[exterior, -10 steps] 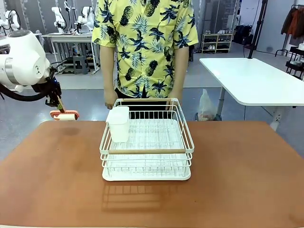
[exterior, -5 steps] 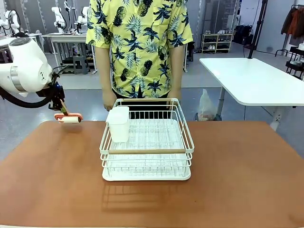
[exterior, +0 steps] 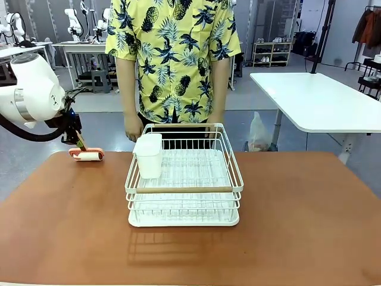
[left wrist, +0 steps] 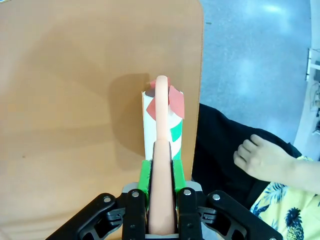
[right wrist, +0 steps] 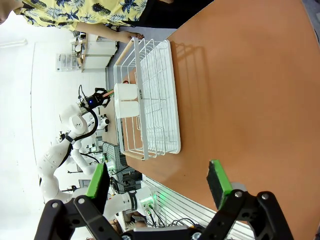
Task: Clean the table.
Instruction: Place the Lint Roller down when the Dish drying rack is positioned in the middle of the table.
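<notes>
The terracotta table (exterior: 297, 232) spans the front view. My left gripper (exterior: 76, 138) is shut on the peach handle (left wrist: 161, 165) of a lint roller (exterior: 87, 155). The white roller head (left wrist: 162, 117), with red and green patches, lies at the table's far left corner, right by the edge, its shadow close against it. Whether it presses on the top I cannot tell. My right gripper (right wrist: 160, 182) stands open over the table (right wrist: 250, 100), its green pads (right wrist: 97, 180) wide apart with nothing between them.
A white wire dish rack (exterior: 184, 173) with a white cup holder (exterior: 149, 155) stands mid-table, also seen in the right wrist view as the rack (right wrist: 150, 100). A person in a yellow shirt (exterior: 178, 53) stands behind it, hands hanging by their sides.
My left gripper has carried the lint roller down and slightly right, from above the table's far left corner onto or just over it. The person shifted a little.
</notes>
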Motion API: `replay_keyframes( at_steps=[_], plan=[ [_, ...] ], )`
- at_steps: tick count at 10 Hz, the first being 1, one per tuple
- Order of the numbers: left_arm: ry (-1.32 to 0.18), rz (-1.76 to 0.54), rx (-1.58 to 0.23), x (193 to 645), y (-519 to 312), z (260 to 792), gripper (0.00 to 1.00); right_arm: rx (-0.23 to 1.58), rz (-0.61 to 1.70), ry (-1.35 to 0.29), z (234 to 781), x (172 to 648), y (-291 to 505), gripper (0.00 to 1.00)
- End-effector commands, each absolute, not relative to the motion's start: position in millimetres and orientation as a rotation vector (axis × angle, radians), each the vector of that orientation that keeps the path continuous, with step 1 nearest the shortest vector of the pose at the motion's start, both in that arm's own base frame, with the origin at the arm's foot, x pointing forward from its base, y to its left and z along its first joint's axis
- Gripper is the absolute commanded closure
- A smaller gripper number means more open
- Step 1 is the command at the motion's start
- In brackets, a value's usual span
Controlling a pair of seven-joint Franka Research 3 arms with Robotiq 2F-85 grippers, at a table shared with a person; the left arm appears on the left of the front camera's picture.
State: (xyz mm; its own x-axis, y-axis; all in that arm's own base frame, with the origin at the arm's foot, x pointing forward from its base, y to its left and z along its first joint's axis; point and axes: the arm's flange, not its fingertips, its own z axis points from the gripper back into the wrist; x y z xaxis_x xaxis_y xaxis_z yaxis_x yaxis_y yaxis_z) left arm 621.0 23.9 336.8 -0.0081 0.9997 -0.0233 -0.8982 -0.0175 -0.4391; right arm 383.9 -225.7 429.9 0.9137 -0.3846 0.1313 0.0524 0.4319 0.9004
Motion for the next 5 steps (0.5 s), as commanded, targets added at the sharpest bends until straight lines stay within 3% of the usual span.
replay_keyframes(
  at_steps=[1, 2, 3, 4, 5],
  plan=[
    [-0.332, 1.547, -0.376, 608, 23, 326, 0.79, 1.1, -0.274, -0.345, 433, 383, -226, 0.0],
    [-0.328, 1.543, -0.374, 606, 23, 327, 0.68, 1.1, -0.274, -0.345, 433, 383, -226, 0.0],
    [-0.317, 1.532, -0.38, 600, 22, 331, 0.42, 1.1, -0.274, -0.345, 433, 383, -226, 0.0],
    [-0.31, 1.532, -0.377, 597, 22, 335, 0.31, 1.1, -0.274, -0.345, 433, 383, -226, 0.0],
    [-0.288, 1.545, -0.346, 592, 21, 341, 0.06, 1.1, -0.274, -0.345, 433, 383, -226, 0.0]
  ],
)
